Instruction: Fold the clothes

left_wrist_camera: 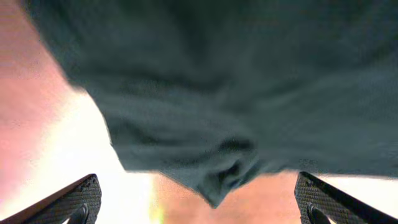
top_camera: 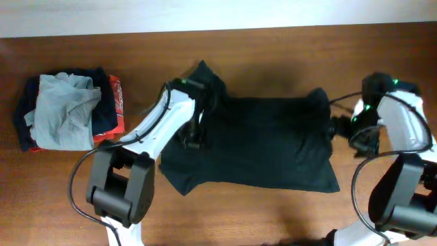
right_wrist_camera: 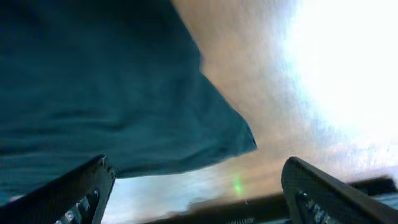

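Black T-shirt (top_camera: 259,140) looks light and floppy, so I'd pinch it at the edge corners; left gripper (left_wrist_camera: 196,190) and right gripper (right_wrist_camera: 196,168) both sit wide open, holding nothing.

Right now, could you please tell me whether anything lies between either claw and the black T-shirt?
Nothing visible does. The left claw hangs open over the left part of the T-shirt, and the right claw is open at its right edge. The pile of other clothes lies apart, far to the left.
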Tool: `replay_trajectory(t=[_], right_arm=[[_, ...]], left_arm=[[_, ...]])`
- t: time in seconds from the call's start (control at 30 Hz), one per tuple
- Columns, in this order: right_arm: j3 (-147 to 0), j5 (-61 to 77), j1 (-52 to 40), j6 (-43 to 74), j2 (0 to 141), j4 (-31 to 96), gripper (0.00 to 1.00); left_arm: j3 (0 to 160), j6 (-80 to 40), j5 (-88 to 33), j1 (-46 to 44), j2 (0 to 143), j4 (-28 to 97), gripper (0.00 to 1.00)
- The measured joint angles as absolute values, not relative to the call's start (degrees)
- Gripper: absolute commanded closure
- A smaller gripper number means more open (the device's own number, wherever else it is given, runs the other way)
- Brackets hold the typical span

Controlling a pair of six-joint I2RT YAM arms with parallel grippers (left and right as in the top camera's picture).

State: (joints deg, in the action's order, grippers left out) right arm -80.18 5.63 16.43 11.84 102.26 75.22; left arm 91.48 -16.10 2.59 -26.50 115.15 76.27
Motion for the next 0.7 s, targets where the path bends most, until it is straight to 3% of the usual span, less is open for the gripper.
replay_trajectory(t=[0.17, 0.43, 0.7], right_arm=[[-90.3, 7.9, 16.4, 9.4, 102.2, 72.6, 0.11], [-91.6, 8.7, 16.4, 4.3, 102.1, 56.2, 0.19], [-91.6, 8.7, 16.4, 1.4, 102.7, 52.6, 0.22]], left_arm=[[107.1, -15.8, 8.7, -26.4, 115.0, 67.2, 0.01], [109.3, -4.4, 9.2, -25.5, 115.9, 37.8, 0.01], [109.4, 2.5, 8.7, -23.1, 127.7, 26.3, 0.02]])
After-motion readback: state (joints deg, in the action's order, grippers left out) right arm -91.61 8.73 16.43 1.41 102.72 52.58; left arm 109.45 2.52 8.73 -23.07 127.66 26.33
